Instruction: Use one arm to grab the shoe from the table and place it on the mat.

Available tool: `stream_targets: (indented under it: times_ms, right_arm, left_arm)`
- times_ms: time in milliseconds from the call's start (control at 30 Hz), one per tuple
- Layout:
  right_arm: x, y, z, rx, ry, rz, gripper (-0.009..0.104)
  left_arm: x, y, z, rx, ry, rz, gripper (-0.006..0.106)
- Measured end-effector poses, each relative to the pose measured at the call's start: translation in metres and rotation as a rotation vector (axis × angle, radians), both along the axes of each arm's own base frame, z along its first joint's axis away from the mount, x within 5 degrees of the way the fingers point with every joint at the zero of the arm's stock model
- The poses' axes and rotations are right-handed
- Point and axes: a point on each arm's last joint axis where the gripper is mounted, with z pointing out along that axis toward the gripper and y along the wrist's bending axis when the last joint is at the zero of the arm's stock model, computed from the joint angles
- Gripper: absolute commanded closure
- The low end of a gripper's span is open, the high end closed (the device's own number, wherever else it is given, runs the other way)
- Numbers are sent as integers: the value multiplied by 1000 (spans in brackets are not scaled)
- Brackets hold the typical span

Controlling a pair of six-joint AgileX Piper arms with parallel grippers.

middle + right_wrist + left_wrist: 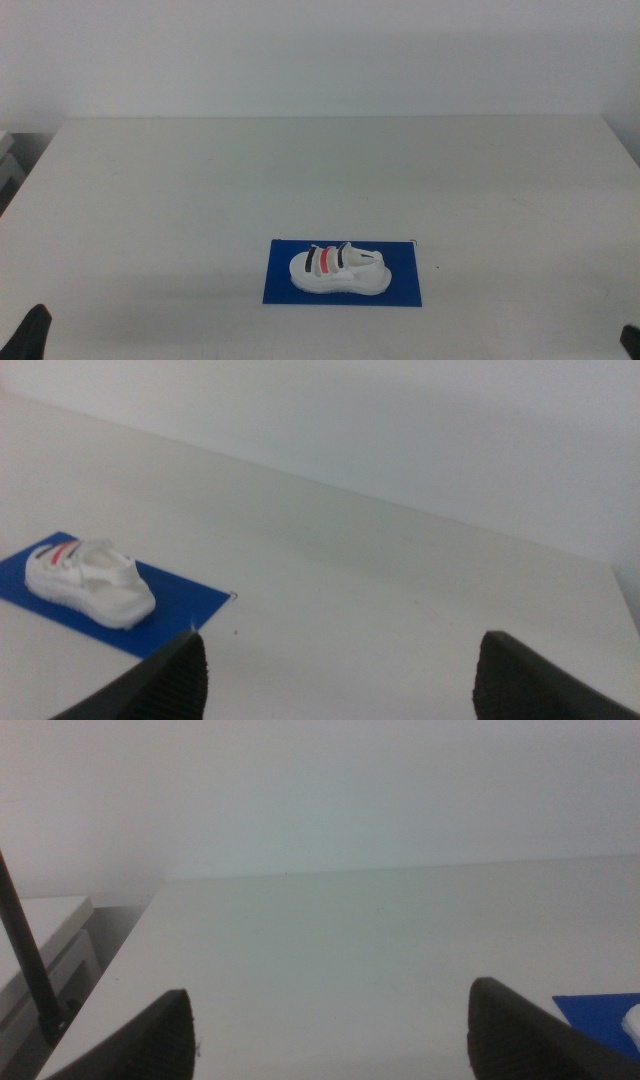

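The white shoe [340, 270] with red and black straps lies on the dark-blue mat [400, 292] on the white table [320, 180], near the front middle. It also shows in the right wrist view [88, 580] on the mat [175, 605]. A corner of the mat [600, 1013] shows in the left wrist view. My left gripper [330, 1040] is open and empty at the table's front left corner; a tip of it shows in the middle view [30, 335]. My right gripper [340, 680] is open and empty at the front right, barely in the middle view [632, 338].
A grey shelf edge [8, 165] sits beyond the table's left side. A thin black rod [28, 960] stands left of the table in the left wrist view. A pale wall lies behind the table.
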Motion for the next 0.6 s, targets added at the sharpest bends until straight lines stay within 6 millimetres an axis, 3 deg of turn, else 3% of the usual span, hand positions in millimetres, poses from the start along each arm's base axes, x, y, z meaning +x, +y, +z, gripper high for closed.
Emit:
stream_targets:
  times_ms: [300,600]
  right_arm:
    - [0,0,-38,-11,-2,-3,4]
    - [1,0,-36,-2,-66,-5,4]
  left_arm:
    - [0,0,0,0,0,0,7]
    - [0,0,0,0,0,0,7]
